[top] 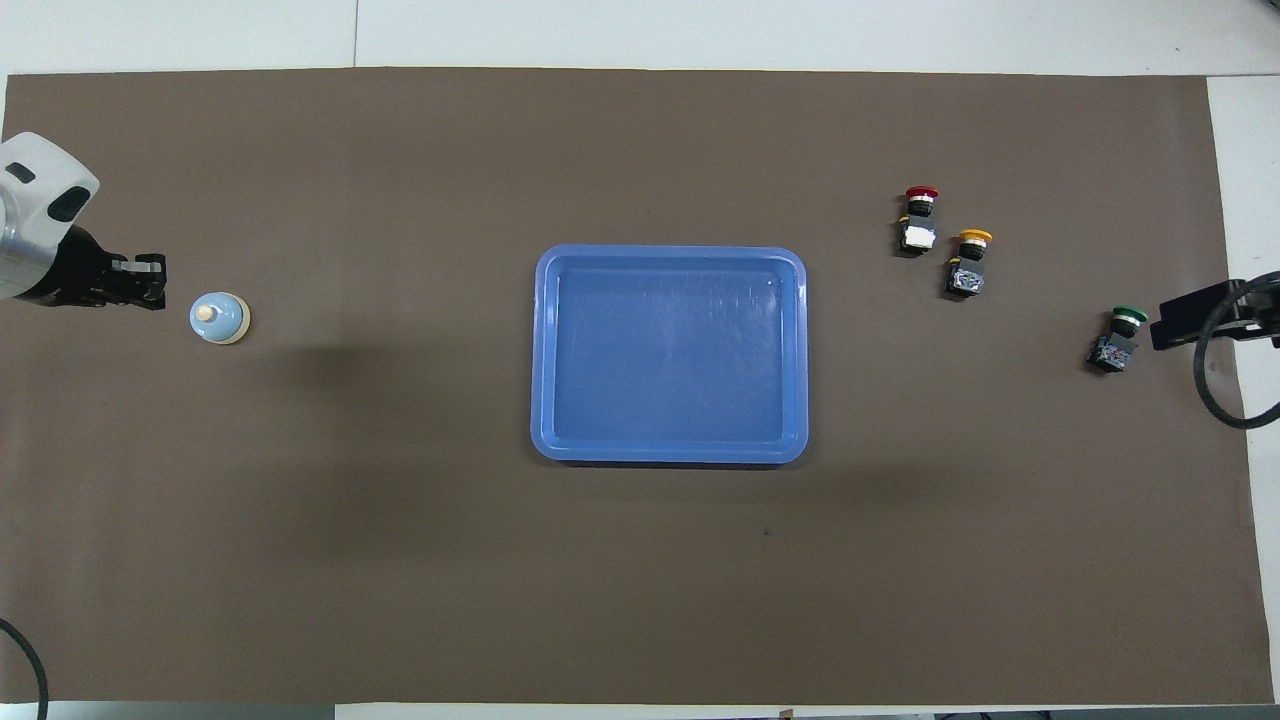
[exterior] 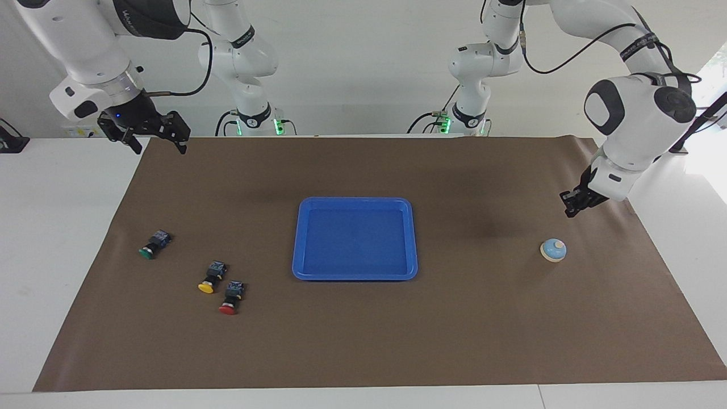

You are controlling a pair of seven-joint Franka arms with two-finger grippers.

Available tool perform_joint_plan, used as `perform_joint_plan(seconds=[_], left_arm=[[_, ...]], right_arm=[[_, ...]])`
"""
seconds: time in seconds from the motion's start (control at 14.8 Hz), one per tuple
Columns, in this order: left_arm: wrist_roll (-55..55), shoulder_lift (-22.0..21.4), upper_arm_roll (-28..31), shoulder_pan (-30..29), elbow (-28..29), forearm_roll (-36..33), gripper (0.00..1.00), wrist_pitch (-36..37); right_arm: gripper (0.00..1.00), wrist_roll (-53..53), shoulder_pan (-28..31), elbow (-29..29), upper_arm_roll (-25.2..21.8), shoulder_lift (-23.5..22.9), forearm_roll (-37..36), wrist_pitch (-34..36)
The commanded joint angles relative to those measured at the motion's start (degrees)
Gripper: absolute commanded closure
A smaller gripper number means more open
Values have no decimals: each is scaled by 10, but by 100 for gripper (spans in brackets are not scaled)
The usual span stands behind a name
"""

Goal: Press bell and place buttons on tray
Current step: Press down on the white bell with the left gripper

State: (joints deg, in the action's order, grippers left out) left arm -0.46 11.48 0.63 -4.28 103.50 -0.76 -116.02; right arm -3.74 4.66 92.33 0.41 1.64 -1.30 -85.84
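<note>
Brown paper (exterior: 363,341) covers white table (exterior: 57,227).

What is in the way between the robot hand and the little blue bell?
Nothing visible. The left gripper hangs in the air close to the bell, with only bare brown mat between them. The tray sits mid-table and the buttons well off toward the right arm's end.

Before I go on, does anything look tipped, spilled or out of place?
All three buttons lie on their sides on the brown mat, toward the right arm's end. The bell stands upright, and the tray sits flat and empty.
</note>
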Motion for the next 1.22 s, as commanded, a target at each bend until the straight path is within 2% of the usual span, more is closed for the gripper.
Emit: perform_joint_plan(seconds=[0.0,0.2,0.54,0.94,1.08,1.15], left_arm=[[12,-8,-4,-18,35,-11,100,-56],[13,20,-3,-17,35,-11,100,-72],[17,23,-4,-8,61,-12,100,-84],[38,48,-4,-16,118,-12,100,-166],[38,48,-3,-13,112,-11,100,-152],[38,48,-4,-8,90,-11,100,-126]], right_arm=[[0,-7,2,19,3,15,-1,-12],[0,-7,1,19,3,15,-1,-13],[0,-7,1,19,3,15,-1,-13],[0,-6,-2,19,3,15,-2,-14],[0,-7,-2,19,3,15,-1,-14],[0,-7,-2,19,3,15,-2,-14]])
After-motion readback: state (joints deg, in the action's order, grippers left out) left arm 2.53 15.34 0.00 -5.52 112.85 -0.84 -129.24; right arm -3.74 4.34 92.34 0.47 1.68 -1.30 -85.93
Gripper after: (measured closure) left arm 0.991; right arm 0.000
